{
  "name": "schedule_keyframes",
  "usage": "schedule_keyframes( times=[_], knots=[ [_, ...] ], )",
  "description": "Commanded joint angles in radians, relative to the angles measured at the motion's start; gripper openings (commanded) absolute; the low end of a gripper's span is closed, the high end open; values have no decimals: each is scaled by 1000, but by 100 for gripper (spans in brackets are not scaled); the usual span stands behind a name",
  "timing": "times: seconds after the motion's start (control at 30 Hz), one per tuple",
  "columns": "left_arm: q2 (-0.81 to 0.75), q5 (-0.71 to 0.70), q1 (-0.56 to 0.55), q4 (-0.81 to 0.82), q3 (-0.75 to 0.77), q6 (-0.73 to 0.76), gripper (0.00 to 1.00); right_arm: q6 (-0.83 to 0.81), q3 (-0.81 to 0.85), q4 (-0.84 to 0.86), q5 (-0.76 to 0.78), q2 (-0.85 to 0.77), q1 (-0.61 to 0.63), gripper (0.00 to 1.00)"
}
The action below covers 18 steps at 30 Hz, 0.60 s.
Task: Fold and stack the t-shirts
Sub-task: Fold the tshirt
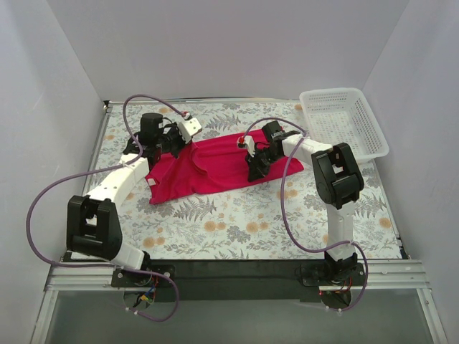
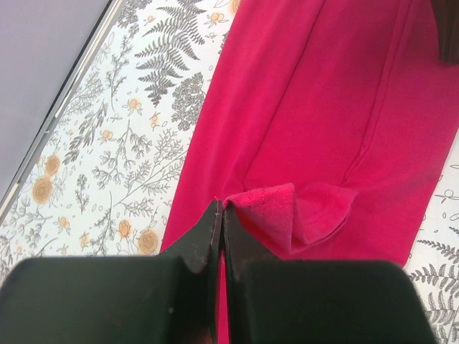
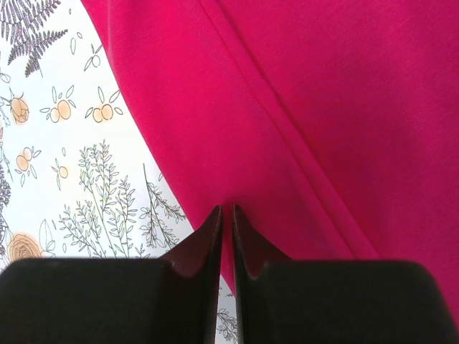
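The magenta-red t-shirt (image 1: pixel 211 168) lies spread and wrinkled on the floral table, with a long fold running across it. My left gripper (image 1: pixel 174 148) is at its back edge. In the left wrist view the gripper (image 2: pixel 222 209) is shut on a bunched hem of the t-shirt (image 2: pixel 315 107). My right gripper (image 1: pixel 257 169) is over the shirt's right part. In the right wrist view the gripper (image 3: pixel 227 210) is shut on the edge of the t-shirt (image 3: pixel 301 93), with red cloth in the thin gap. A white tag shows at the shirt's left end.
A white plastic mesh basket (image 1: pixel 343 122) stands at the back right corner. The floral table cover (image 1: pixel 237 222) runs to the grey side walls. Purple cables loop beside both arms.
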Motion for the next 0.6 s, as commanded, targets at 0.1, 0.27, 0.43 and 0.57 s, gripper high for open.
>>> schedule_keyframes(
  times=[0.1, 0.27, 0.43, 0.57],
  knots=[
    [43, 55, 3, -1, 68, 56, 0, -11, 15, 6, 64, 39, 4, 14],
    [82, 70, 3, 1, 94, 67, 0, -10, 15, 6, 65, 40, 3, 15],
    [117, 65, 4, 4, 114, 70, 0, -8, 16, 6, 67, 42, 4, 15],
    [141, 64, 20, 36, 103, 55, 0, -8, 16, 6, 67, 42, 4, 16]
  ],
)
